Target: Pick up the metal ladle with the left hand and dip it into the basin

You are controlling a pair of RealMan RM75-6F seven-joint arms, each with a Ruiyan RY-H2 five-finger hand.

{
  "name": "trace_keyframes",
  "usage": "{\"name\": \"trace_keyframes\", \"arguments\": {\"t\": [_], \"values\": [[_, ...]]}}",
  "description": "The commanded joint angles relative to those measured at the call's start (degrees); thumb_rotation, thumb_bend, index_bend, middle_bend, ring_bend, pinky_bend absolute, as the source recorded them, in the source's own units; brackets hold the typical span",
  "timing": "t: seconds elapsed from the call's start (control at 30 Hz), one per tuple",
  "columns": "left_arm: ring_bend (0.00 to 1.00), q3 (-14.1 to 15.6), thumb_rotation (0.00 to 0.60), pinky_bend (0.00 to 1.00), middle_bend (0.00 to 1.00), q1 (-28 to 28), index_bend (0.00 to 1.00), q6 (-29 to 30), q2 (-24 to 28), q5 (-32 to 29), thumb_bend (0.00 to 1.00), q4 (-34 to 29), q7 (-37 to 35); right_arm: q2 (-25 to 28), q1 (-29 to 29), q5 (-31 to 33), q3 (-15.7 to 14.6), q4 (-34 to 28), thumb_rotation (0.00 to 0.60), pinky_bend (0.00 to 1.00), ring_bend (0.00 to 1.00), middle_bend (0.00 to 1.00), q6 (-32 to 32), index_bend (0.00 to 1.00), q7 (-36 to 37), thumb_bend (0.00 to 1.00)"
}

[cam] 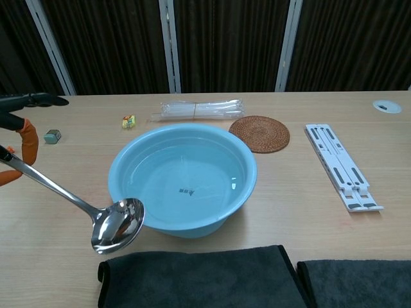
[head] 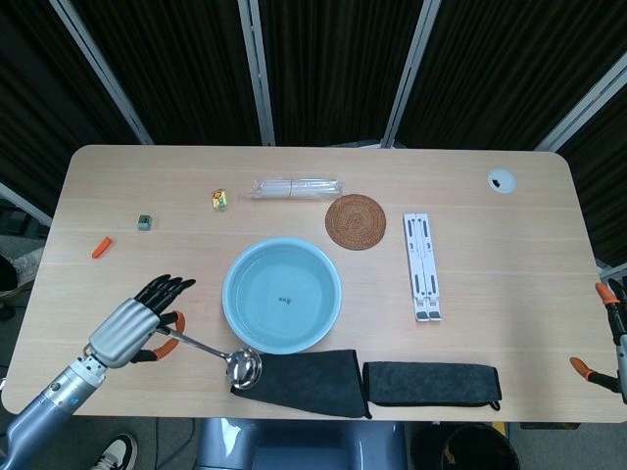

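Ladle lifted, not yet over the basin.

Your left hand (head: 132,328), lower left of the head view, is grasping the ladle (cam: 77,204) by its handle, other fingers spread. The bowl hangs off the table at the lower left of the chest view, just outside the basin (cam: 239,192) rim and above the near dark cloth (head: 309,384). Ladle looks like polished steel: long thin handle, round shiny bowl, tipped sideways. Pickup looks done; the carry is next. You need to swing the bowl right over the rim, then lower it into the water. The right hand (head: 613,333) only shows at the right edge; it's open and empty.
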Motion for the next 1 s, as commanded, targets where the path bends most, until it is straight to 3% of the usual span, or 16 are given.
{"name": "trace_keyframes", "arguments": {"t": [0.03,0.3,0.73,1.0], "values": [[0.00,-2.21,0.600,0.00,0.00,-0.63,0.69,-1.40,-1.22,-2.71,0.50,1.19,1.36,0.01,-0.26,-0.66,-0.09,-0.09,0.600,0.00,0.00,0.00,0.73,0.00,0.08,0.00],[0.00,-5.35,0.600,0.00,0.00,-3.57,0.69,-7.27,-4.24,-7.19,0.50,4.42,0.79,-0.17,0.11,-1.49,-0.68,-0.37,0.600,0.00,0.00,0.00,-0.20,0.00,-0.36,0.00],[0.00,-10.27,0.600,0.00,0.00,-6.59,0.69,-10.72,-7.45,-12.56,0.50,8.55,2.69,-0.34,0.82,-0.87,-0.84,-0.35,0.600,0.00,0.00,0.00,-2.07,0.00,-1.12,0.00],[0.00,-13.00,0.600,0.00,0.00,-10.41,0.69,-15.36,-14.04,-16.16,0.50,15.92,5.64,-0.21,1.61,-0.80,-0.61,0.06,0.600,0.00,0.00,0.00,-3.16,0.00,0.29,0.00]]}}
